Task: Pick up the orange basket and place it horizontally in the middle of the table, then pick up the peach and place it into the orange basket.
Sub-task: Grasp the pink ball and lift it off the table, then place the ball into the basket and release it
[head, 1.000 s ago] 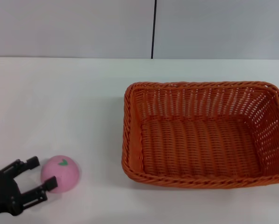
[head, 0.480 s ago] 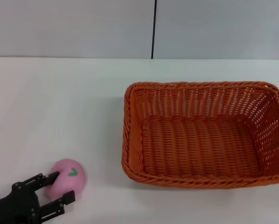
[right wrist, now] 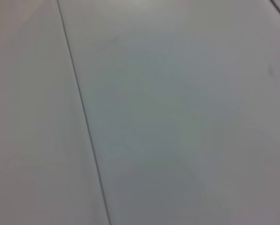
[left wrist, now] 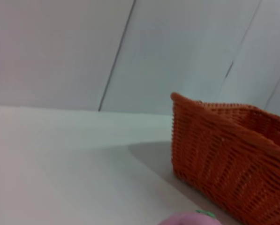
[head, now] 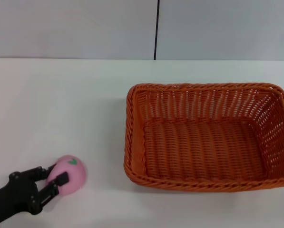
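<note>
The orange basket [head: 208,137] sits on the smooth white table [head: 61,104], a large rectangular piece of woven wicker with flared open-weave walls and a braided rim, lying lengthwise and empty. Well to its left, near the table's front edge, lies the peach [head: 69,174], a small round matte pink ball with a green leaf mark on top. The black left gripper [head: 53,176] reaches in from the side away from the basket, its two fingers closed in against the peach's flanks. The right gripper is out of sight.
</note>
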